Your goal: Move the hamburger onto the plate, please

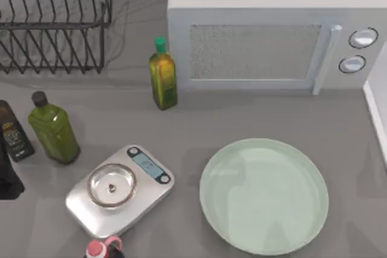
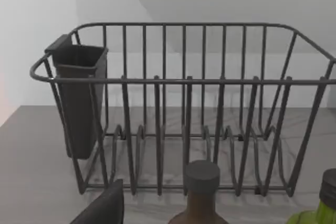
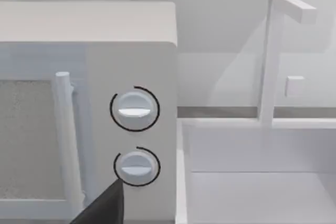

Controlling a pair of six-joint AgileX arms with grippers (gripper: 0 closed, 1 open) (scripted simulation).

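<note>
The pale mint-green plate lies on the grey table at the front right, with nothing on it. The hamburger is out of view. A dark piece of my left arm sits at the table's far left edge, beside the bottles. A dark part of my left gripper faces the wire dish rack in the left wrist view. In the right wrist view, a dark part of my right gripper points toward the microwave's knobs, far from the plate.
A steel kitchen scale with a small round dish stands left of the plate. A red-and-pink bottle top shows at the front edge. Two green bottles, a dark bottle, the dish rack and the microwave stand behind.
</note>
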